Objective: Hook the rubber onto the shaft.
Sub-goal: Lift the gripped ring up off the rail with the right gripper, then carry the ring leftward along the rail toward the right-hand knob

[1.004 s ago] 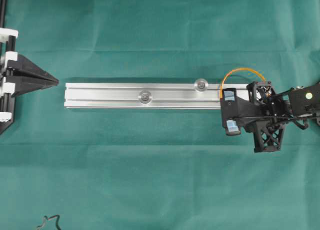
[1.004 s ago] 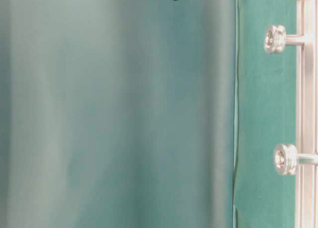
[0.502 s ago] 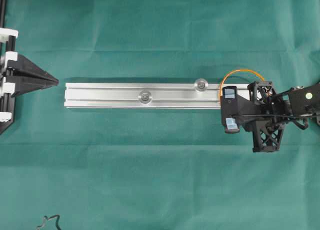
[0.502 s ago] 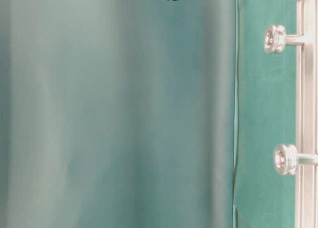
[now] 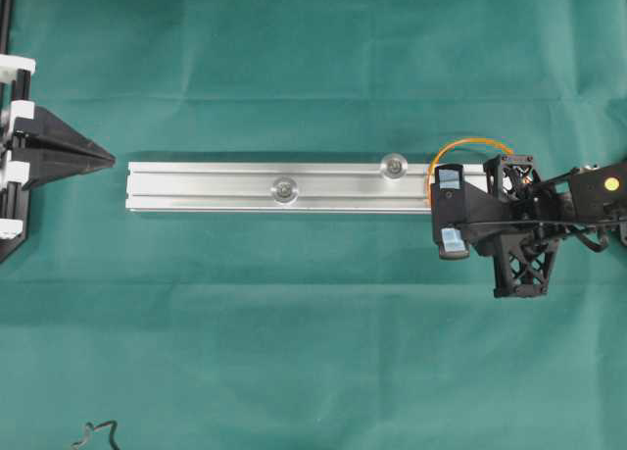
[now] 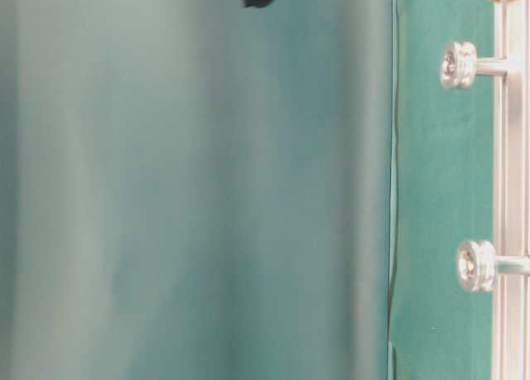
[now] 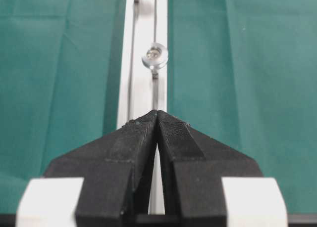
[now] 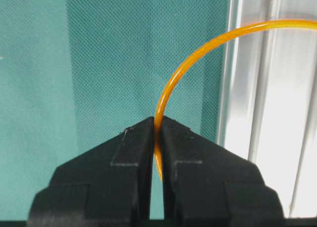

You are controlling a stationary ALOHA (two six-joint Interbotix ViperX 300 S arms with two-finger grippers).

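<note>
Green cloth covers the surface (image 5: 294,313); my right end effector (image 8: 157,125) pinches the rubber (image 8: 190,61) beside the rail (image 5: 245,187); next I must loop it over the nearest shaft (image 5: 395,165).

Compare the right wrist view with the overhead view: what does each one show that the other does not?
Only the right wrist view shows the grip itself: the right gripper, shut on the orange rubber band.
Only the overhead view shows both shafts standing on the rail, the left gripper beyond the rail's far end, and a black cord scrap.
Both show the band's arc, the silver rail and the green cloth.
</note>
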